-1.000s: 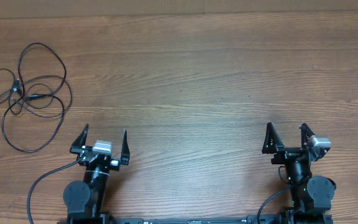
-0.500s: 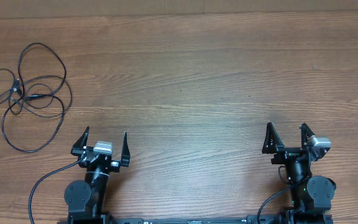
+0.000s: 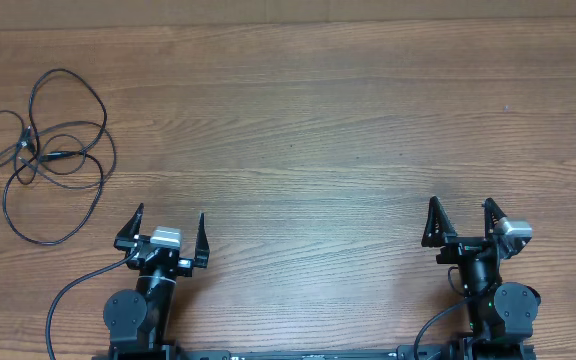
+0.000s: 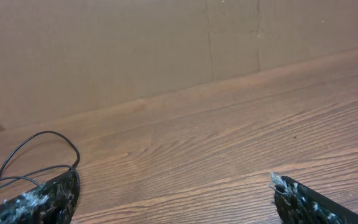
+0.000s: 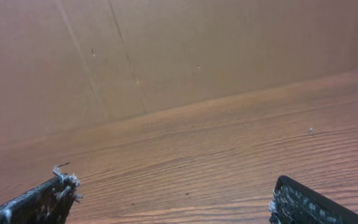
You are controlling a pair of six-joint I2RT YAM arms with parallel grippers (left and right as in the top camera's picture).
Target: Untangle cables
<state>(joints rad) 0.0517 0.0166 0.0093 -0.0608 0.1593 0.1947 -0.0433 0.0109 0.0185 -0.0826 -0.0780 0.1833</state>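
A tangle of thin black cables (image 3: pixel 48 150) lies on the wooden table at the far left, in several overlapping loops with small plugs. A part of it shows at the left of the left wrist view (image 4: pixel 30 162). My left gripper (image 3: pixel 168 225) is open and empty near the front edge, to the right of and nearer than the tangle; its fingertips frame bare wood in its wrist view (image 4: pixel 174 183). My right gripper (image 3: pixel 460 215) is open and empty at the front right, far from the cables, over bare wood (image 5: pixel 173 190).
The wooden table (image 3: pixel 318 130) stretches wide between the arms and the back edge. A brown cardboard wall (image 4: pixel 135 43) stands along the back of the table. Each arm's own black cable trails off the front edge.
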